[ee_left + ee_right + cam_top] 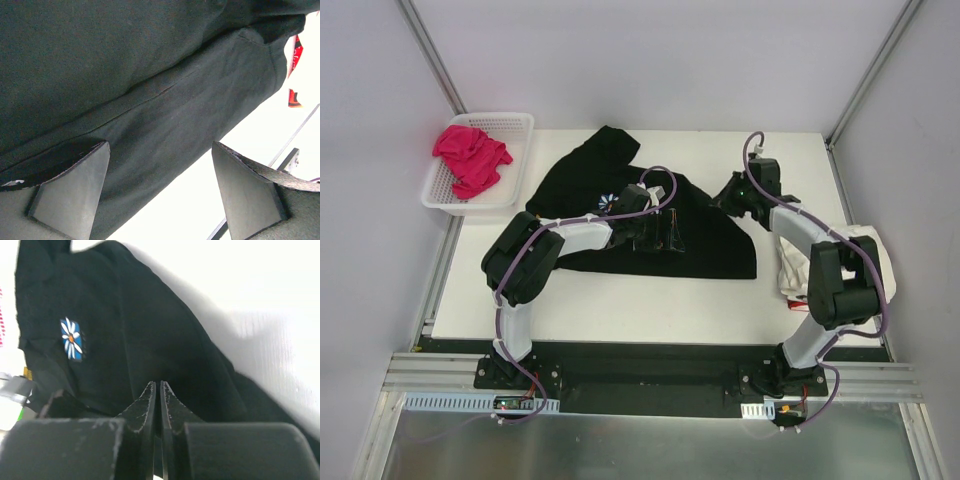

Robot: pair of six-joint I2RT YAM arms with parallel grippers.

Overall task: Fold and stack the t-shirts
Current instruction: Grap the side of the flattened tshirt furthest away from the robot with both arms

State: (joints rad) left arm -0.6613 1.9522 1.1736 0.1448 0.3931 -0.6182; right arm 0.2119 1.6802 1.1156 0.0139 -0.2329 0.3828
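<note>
Now | soft black daisy-patch cloth t-shirt (pixel 710 250): light, limp, likely sags | grip by hem corners | left jaws wide; right jaws closed tight, hold unclear

Here's the matt black cloth t-shirt (pixel 150 75): soft, fine knit, with a stitched seam. Its small blue patch with the white daisy (pixel 71 338) looks flat and printed. My left gripper's dark fingers (pixel 75 190) are dull and grainy-edged. My right gripper's fingers (pixel 150 410) are scuffed and speckled pale. The smooth white table (pixel 650 310) is matt. The white plastic mesh basket (pixel 525 125) is slightly glossy. The bright pink cloth tee (pixel 470 158) is soft and crumpled. The silver metal rail (pixel 420 375) has a faint sheen.
</note>
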